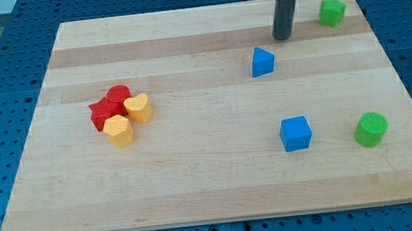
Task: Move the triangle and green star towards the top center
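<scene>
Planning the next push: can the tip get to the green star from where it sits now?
Probably yes. My tip sits near the view's top, between the blue triangle and the green star. Only bare board shows between tip and star, so nothing blocks a slide toward the view's right.

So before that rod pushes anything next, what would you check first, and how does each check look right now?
1. My tip shows and is touching no block: ok.
2. Blue triangle in plain sight, just below and to the view's left of my tip: ok.
3. Green star in sight near the top right corner: ok.
4. Star close to the wooden board edge, little room to get behind it: not ok.
5. Blue cube and green cylinder well below the path: ok.
6. Red and yellow cluster far to the left: ok.
</scene>
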`<state>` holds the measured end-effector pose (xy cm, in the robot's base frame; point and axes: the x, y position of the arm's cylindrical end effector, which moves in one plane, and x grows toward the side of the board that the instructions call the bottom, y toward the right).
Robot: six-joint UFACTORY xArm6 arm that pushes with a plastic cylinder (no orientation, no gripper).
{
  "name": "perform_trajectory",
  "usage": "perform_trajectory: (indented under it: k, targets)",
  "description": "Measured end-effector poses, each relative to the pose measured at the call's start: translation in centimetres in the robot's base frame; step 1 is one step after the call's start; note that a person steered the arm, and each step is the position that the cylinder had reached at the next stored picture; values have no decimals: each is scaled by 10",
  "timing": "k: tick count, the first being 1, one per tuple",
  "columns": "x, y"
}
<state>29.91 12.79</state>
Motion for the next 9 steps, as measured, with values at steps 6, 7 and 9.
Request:
perform_trajectory:
  k: [6, 7, 9]
  targets:
    - [49, -82]
    - [27, -81]
    - [44, -54]
